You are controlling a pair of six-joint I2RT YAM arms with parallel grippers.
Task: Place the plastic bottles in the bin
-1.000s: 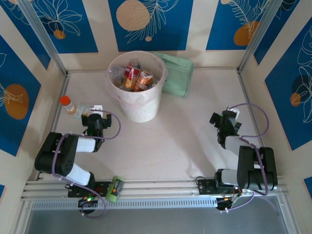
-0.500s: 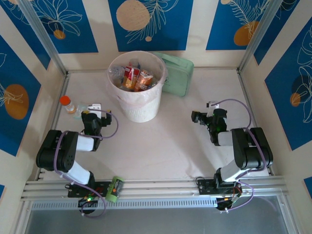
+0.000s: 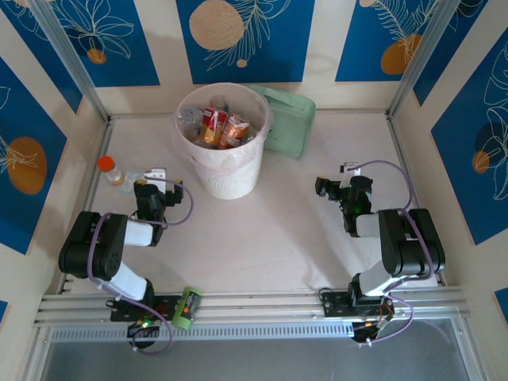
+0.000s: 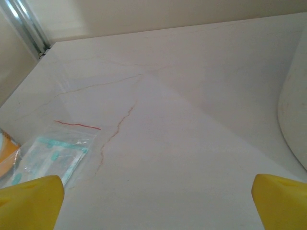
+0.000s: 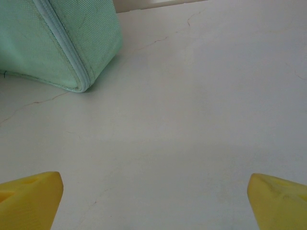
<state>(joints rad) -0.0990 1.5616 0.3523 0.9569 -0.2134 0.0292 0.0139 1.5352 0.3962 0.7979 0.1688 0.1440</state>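
Top external: right gripper [image 3: 324, 189] is now swung inward toward the centre, and one bottle remains out.
It and the left gripper [image 3: 152, 175] both gape empty. An orange-capped clear plastic bottle [image 3: 113, 171] stands just far-left of the left one. Farther off, the round cream-white bin [image 3: 226, 178] holds other bottles [image 3: 218, 127].

Cream-white round bin [image 3: 225, 176] w/ thin white liner is standing upright at back-centre of table, holding several bottles [image 3: 216, 125], red/copper labels showing. One clear orange-capped bottle [image 3: 119, 172] is standing on table, well left of bin.
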